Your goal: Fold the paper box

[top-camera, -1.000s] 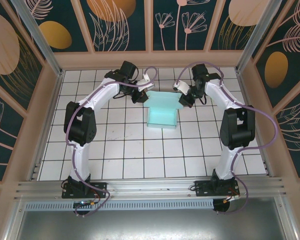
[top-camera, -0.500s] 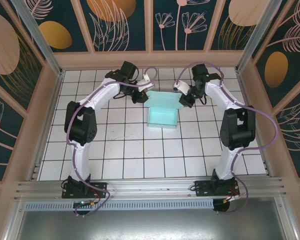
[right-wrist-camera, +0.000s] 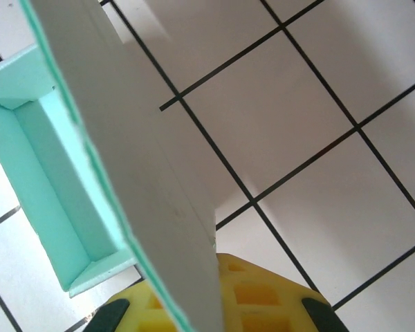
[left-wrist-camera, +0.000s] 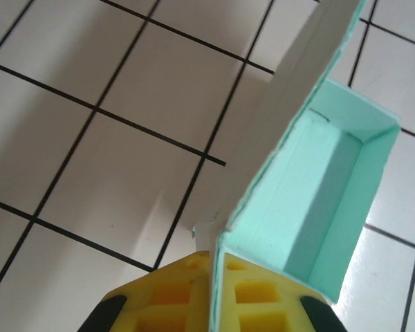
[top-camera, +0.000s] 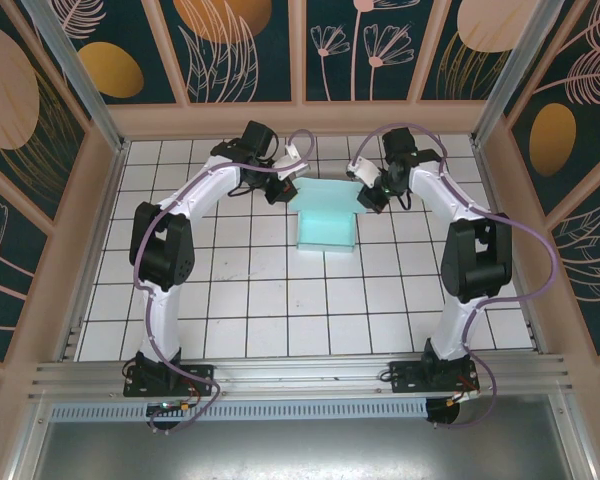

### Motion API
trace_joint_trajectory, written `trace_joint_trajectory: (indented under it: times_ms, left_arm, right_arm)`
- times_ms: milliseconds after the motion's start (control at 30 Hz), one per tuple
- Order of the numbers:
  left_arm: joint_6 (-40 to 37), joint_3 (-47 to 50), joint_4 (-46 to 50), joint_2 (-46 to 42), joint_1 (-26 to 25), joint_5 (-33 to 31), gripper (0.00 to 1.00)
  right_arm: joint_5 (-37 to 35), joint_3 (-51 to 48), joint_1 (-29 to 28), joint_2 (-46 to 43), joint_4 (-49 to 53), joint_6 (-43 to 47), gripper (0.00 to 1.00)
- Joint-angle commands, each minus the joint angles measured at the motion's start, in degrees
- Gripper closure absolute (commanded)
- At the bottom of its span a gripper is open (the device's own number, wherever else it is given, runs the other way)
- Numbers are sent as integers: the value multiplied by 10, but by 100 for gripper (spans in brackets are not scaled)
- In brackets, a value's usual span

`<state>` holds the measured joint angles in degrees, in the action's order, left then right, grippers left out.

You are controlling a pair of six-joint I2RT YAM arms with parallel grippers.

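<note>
The paper box (top-camera: 326, 222) is pale mint card, lying in the far middle of the tiled table with its walls partly raised and a flap spread toward the back. My left gripper (top-camera: 283, 192) is shut on the box's left flap; in the left wrist view the card edge (left-wrist-camera: 263, 173) runs between the yellow pads (left-wrist-camera: 176, 294) and the box's hollow (left-wrist-camera: 332, 187) opens to the right. My right gripper (top-camera: 368, 196) is shut on the right flap; its wrist view shows the white-backed flap (right-wrist-camera: 135, 166) rising from the pads (right-wrist-camera: 263, 297), the mint inside (right-wrist-camera: 48, 152) to the left.
White tiles with dark grout (top-camera: 270, 300) cover the table. Wooden walls with dark floral panels (top-camera: 300, 115) close in the back and sides. A metal rail (top-camera: 300, 375) carries both arm bases at the near edge.
The left jaws have finished closing on the flap. Both grippers have drawn slightly back, and the box has shifted a little toward the far wall.
</note>
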<state>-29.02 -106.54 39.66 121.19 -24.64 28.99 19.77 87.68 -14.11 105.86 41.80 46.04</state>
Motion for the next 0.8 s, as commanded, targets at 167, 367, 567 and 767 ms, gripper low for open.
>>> trace_joint_trajectory:
  times_ms: [167, 367, 567, 767]
  left_arm:
    - [146, 23, -119, -30, 3, -29, 100]
    - [227, 26, -157, -36, 0, -68, 100]
    - [289, 68, -211, -64, -9, -85, 100]
    - [361, 98, -242, -75, -15, -114, 100]
  right_arm:
    - [-93, -49, -51, -48, -107, -162, 100]
    - [-176, -41, -75, -40, -150, -323, 100]
    - [-194, -39, -90, -34, -170, -459, 100]
    - [-238, -38, -96, -25, -203, -580, 100]
